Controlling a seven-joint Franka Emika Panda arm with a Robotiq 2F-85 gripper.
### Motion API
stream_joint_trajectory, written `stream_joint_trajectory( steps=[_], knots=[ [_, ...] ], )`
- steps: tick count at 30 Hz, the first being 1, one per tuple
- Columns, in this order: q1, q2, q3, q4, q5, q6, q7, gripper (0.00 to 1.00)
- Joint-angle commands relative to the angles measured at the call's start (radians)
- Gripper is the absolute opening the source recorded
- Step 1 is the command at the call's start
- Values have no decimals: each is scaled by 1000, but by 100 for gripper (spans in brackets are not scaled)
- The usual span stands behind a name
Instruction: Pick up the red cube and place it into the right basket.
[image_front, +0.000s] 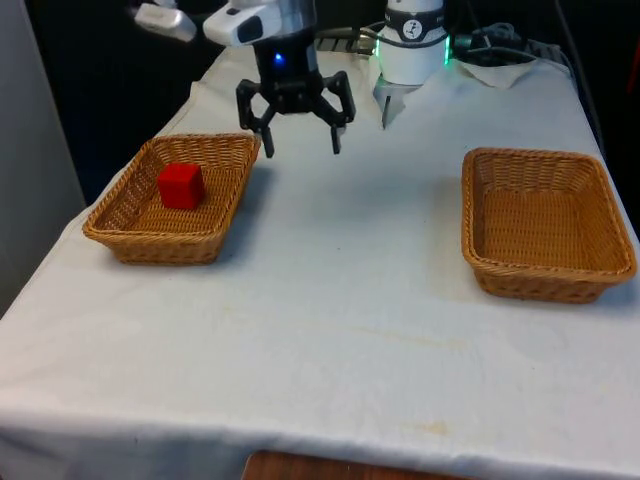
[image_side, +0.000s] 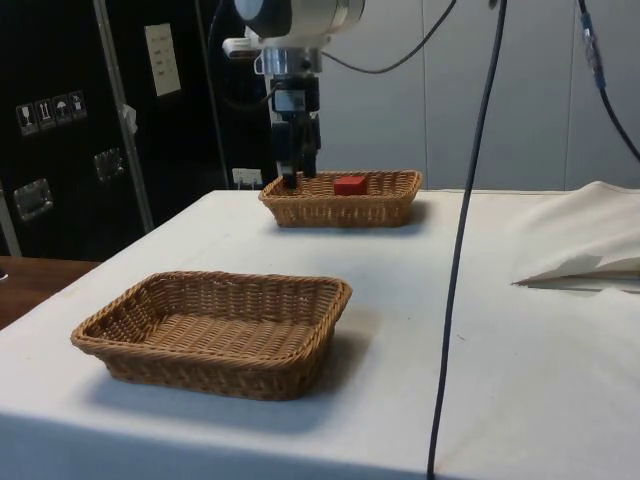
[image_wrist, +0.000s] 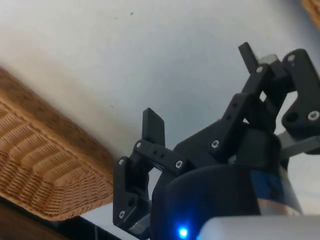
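A red cube (image_front: 181, 186) lies inside the wicker basket (image_front: 130, 222) on the front view's left; from the side the red cube (image_side: 349, 185) shows in the far basket (image_side: 385, 195). My gripper (image_front: 301, 150) hangs open above the cloth, just off that basket's inner rim, toward the table's middle, with nothing between its fingers. In the side view the gripper (image_side: 297, 180) hovers by the far basket's near corner. The wrist view shows the gripper (image_wrist: 198, 87) with its jaws spread over white cloth, a basket corner (image_wrist: 35, 165) beside it. The second basket (image_front: 547, 225) sits at the front view's right.
The near basket (image_side: 215, 330) in the side view holds nothing. A black cable (image_side: 465, 230) hangs down across the side view. Rumpled white cloth (image_side: 590, 250) lies heaped at the table's edge there.
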Motion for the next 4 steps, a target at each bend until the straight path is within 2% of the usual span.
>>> stream_joint_trajectory(
  steps=[1, 3, 4],
  knots=[
    [13, -5, -2, -13, -6, 19, 8, 100],
    [11, -8, 8, -18, -5, 24, 6, 100],
    [0, -4, 15, -9, 0, 10, 0, 100]
  ],
)
